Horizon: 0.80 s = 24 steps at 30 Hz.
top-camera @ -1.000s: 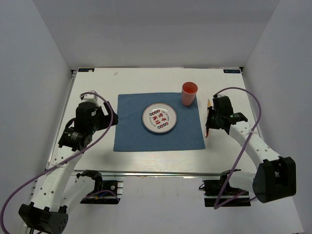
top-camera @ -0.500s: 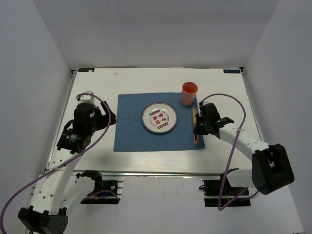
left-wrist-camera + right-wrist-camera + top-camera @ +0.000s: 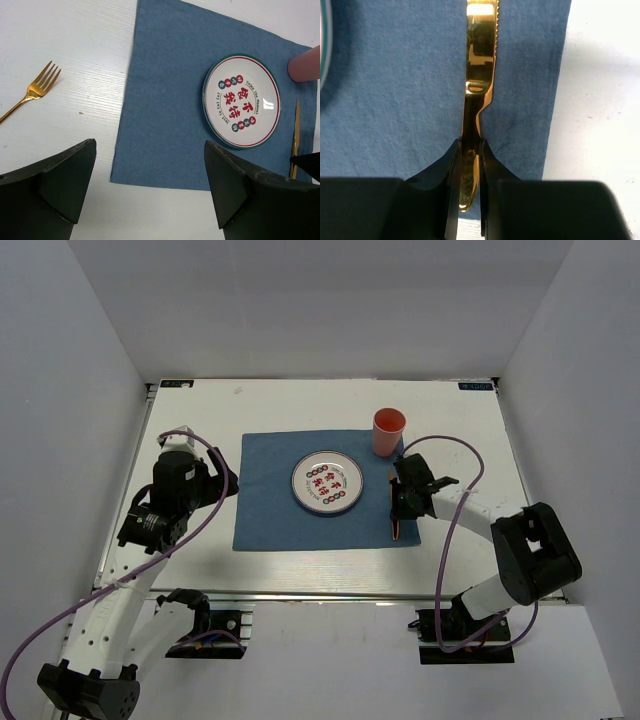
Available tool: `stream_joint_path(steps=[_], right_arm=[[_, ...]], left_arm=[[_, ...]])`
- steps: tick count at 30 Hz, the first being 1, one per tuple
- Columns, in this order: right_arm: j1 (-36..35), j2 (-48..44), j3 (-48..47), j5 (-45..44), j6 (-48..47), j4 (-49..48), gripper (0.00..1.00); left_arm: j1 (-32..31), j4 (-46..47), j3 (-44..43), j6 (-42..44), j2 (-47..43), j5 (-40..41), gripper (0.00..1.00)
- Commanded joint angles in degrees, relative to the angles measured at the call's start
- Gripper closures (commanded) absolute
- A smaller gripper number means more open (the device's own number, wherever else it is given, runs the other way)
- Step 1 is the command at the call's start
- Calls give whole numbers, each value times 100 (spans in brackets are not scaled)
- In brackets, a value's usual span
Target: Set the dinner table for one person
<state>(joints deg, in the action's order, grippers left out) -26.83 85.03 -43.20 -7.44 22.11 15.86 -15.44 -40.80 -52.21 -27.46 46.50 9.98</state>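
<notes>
Dinner table [image 3: 300, 405]: white top, fills the walled bay; silver rail along the near edge, black labels at the far corners.
Placemat [image 3: 270, 505]: blue cloth, mid-table, square to the edges; bare white on all four sides, the widest strips left and right.
Plate [image 3: 327, 483]: printed, centred on the mat.
Cup [image 3: 388, 432]: pink, upright at the mat's far right corner.
Gold knife [image 3: 480, 65]: over the mat's right strip, between plate and mat edge, parallel to that edge, serrations facing the bare table. Contact with the cloth: cannot tell.
Right gripper [image 3: 469, 150]: jaws pinched on the knife handle.
Left gripper [image 3: 150, 150]: jaws spread wide, holding nothing, above the mat's left edge.
Gold fork [image 3: 32, 92]: on bare table left of the mat, apart from it; seen in the left wrist view only.
</notes>
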Motion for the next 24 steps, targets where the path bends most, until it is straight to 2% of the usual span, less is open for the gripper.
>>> stream_joint_path(steps=[1, 11, 14, 15, 18, 20, 21, 23, 24], right_arm=[[-85, 4, -294, -187, 57, -259, 100], [-200, 75, -373, -310, 92, -136, 100], [-226, 40, -408, -354, 118, -83, 80], [-244, 22, -408, -346, 136, -48, 66], [-296, -39, -443, -354, 180, 5, 47], [-349, -162, -444, -372, 224, 84, 42], [-349, -319, -435, -372, 241, 102, 35], [-384, -513, -417, -363, 267, 163, 33], [-411, -775, -391, -337, 259, 181, 14]], left_arm=[[32, -34, 0, 13, -53, -48, 2], [32, -16, 17, 22, -88, -75, 2], [32, -16, 17, 22, -62, -66, 2], [32, -16, 17, 22, -53, -75, 2], [32, -43, 0, 13, -45, -75, 2], [32, -16, 17, -4, -88, -49, 2], [32, -16, 26, -13, -106, -22, 2], [32, -42, 35, -83, -106, 109, 2], [32, -69, 18, -119, -63, 171, 2]])
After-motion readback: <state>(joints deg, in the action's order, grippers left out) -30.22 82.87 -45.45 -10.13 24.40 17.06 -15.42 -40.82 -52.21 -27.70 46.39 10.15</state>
